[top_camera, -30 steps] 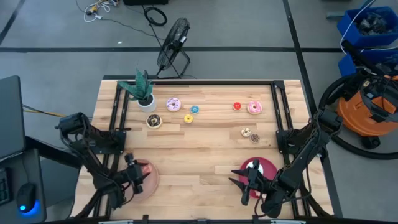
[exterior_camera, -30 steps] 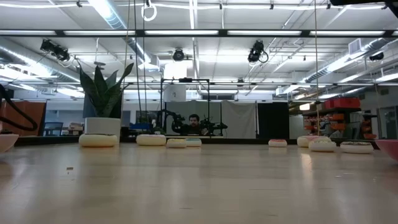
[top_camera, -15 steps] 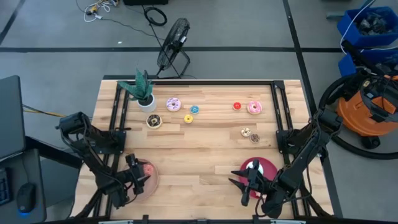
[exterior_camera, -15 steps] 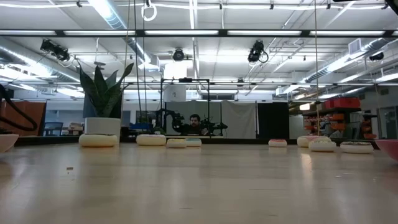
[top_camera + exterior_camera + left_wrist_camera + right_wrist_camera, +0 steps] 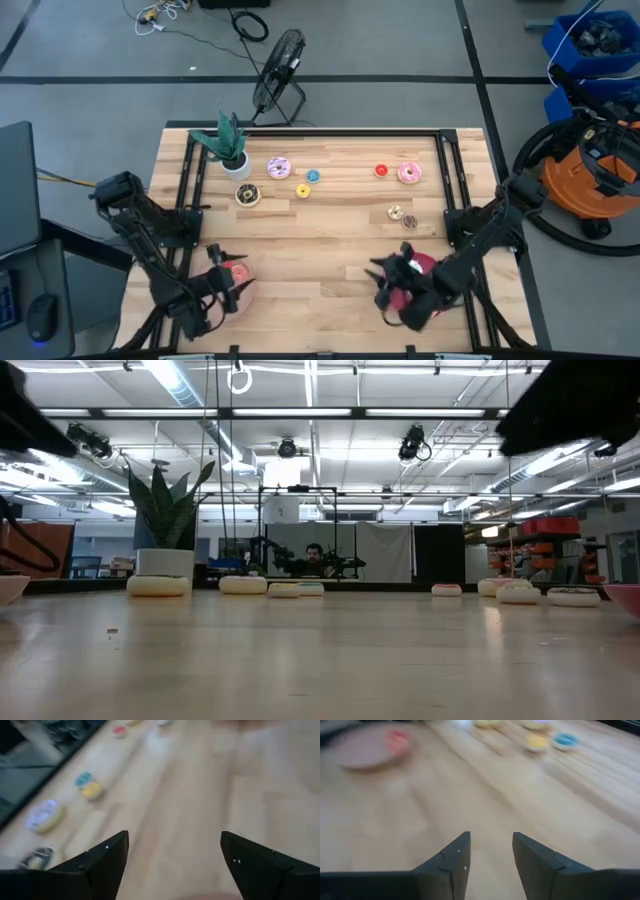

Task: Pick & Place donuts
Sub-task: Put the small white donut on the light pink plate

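Several donuts lie flat on the table's far half: a purple-iced one (image 5: 278,167), a blue one (image 5: 313,176), a yellow one (image 5: 303,190), a chocolate one (image 5: 247,194), a red one (image 5: 381,171), a pink one (image 5: 408,172) and two small ones (image 5: 402,216). Another red donut (image 5: 238,272) lies on the pink plate (image 5: 244,290). My left gripper (image 5: 222,281) (image 5: 173,836) hovers open over that plate. My right gripper (image 5: 385,274) (image 5: 491,835) is open at the left rim of the crimson plate (image 5: 424,265), its fingers empty.
A white potted plant (image 5: 230,150) stands at the far left corner, beside the chocolate donut. Black rails run along the table's left (image 5: 188,190) and right (image 5: 447,185) sides. Bare wood (image 5: 320,240) lies between the plates and the donut row. A person (image 5: 312,558) sits far behind.
My right gripper has come down a little and shifted slightly toward the far side, now at the crimson plate's left rim. My left gripper has shifted slightly over the pink plate. Both arms now show as dark shapes at the top of the low view.
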Tool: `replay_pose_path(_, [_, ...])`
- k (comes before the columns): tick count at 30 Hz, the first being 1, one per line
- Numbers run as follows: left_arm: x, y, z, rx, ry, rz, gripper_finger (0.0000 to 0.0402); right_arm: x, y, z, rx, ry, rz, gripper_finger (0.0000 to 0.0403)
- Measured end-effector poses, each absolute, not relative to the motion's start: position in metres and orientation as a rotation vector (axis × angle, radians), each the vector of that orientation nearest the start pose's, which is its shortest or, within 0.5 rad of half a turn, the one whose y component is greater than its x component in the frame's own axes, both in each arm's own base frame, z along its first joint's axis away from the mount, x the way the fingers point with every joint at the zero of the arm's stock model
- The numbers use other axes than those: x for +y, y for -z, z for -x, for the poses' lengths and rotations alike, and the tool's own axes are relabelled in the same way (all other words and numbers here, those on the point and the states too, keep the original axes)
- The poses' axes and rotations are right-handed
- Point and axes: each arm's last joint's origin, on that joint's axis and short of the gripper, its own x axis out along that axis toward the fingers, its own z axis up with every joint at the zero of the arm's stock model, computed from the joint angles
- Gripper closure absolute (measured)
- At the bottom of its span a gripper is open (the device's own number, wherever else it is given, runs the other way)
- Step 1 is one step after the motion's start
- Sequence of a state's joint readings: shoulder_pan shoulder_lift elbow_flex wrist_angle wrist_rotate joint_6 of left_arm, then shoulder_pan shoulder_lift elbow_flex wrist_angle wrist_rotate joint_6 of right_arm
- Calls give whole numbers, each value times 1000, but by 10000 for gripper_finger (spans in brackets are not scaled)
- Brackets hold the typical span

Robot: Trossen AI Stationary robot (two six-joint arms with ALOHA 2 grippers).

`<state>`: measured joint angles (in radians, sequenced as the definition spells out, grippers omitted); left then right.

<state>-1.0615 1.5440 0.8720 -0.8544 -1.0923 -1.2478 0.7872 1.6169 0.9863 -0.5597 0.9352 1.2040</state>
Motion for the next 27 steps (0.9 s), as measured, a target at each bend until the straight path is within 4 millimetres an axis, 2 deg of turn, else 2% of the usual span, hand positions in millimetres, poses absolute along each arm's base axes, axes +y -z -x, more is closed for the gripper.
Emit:
replay_pose_path(4, [-186,-169,-154,485,-482,-182,79,159,-188,-225,717,705,-224,226])
replay_pose_path(8, [-175,-158,-168,477,-508,-175,79,128,-186,-219,891,886,-183,171])
replay_pose_path(12, [-169,-148,-183,507,-472,-178,79,101,-174,-218,997,956,-135,109])
replay_pose_path(14, [-165,-144,-190,522,-441,-176,79,86,-163,-219,1051,956,-139,92])
replay_pose_path(20, [-157,-145,-209,517,-398,-192,79,44,-137,-212,1075,939,-174,87])
replay_pose_path(27, [-150,-147,-219,525,-395,-206,79,22,-126,-201,1013,859,-293,97])
